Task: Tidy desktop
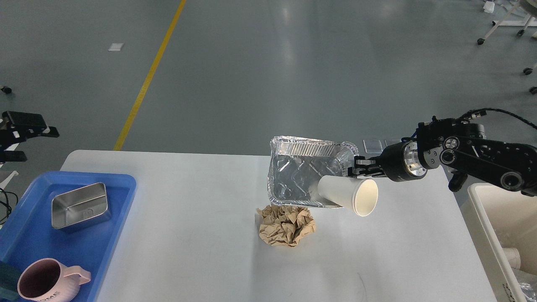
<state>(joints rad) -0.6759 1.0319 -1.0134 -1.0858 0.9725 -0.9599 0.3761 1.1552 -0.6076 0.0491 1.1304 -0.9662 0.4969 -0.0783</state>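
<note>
Right tool [355, 171] is clamped on the foil tray [300, 178] rim, tray tilted up off the white tabletop [188, 235]. A paper cup [348, 196] lies on its side just below the tool (crumpled brown paper [286, 225] further down-left).

View: head camera, single, set high above near edge of desktop [201, 251].
Facing: forward and down, grey floor [268, 63] beyond.
Range: moderate, most of desktop framed.
Overlap: none, one view only.
</note>
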